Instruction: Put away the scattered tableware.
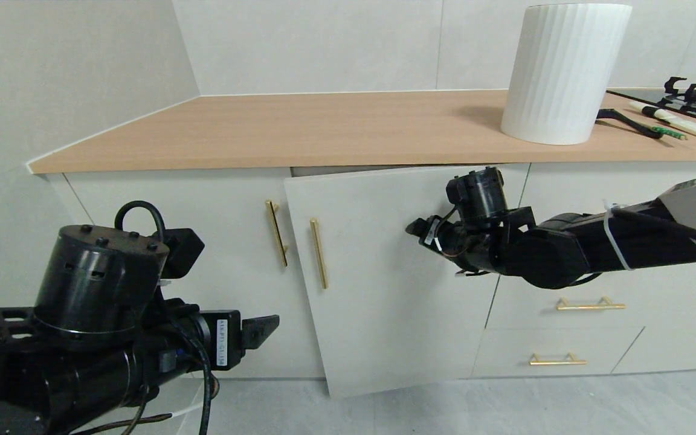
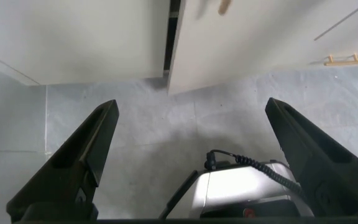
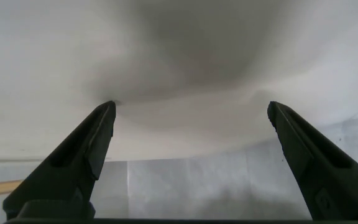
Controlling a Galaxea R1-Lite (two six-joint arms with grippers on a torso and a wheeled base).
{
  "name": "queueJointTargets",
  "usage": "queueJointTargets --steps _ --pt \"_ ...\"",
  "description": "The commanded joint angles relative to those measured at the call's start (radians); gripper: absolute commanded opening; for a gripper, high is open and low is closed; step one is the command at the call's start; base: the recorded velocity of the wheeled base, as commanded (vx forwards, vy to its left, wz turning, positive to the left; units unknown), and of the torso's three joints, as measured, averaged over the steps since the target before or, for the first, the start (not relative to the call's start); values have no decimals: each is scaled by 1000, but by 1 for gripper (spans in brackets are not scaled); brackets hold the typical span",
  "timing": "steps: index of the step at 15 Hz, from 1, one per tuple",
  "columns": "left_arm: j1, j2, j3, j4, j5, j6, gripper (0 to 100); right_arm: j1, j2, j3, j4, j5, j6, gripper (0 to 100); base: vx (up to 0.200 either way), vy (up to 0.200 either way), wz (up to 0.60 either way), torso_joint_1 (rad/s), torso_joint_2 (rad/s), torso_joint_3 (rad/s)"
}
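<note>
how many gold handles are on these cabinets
4: left door handle, ajar door handle, upper drawer handle, lower drawer handle. The right arm may hide others.

black utensil [image 1: 629, 122], cream utensil [image 1: 683, 124], flat on countertop [image 1: 324, 130], right end

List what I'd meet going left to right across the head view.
left gripper → ajar door's gold handle → right gripper → white ribbed container → black-handled utensil
</note>
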Motion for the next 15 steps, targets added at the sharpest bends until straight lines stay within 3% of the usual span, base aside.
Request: queueJointTargets --steps 1,7,13,15 --pt "0 2 0 0 0 0 100 -4 28 -19 -1 -10 1 100 0 0 0 0 0 0" --pt "0 2 0 0 0 0 100 -25 91 -89 2 -102 24 100 0 0 0 0 0 0" --pt "0 2 0 0 0 0 100 -30 89 -94 2 -105 24 100 0 0 0 0 0 0" --pt "0 3 0 0 0 0 100 -31 49 -42 6 -92 24 100 0 0 0 0 0 0"
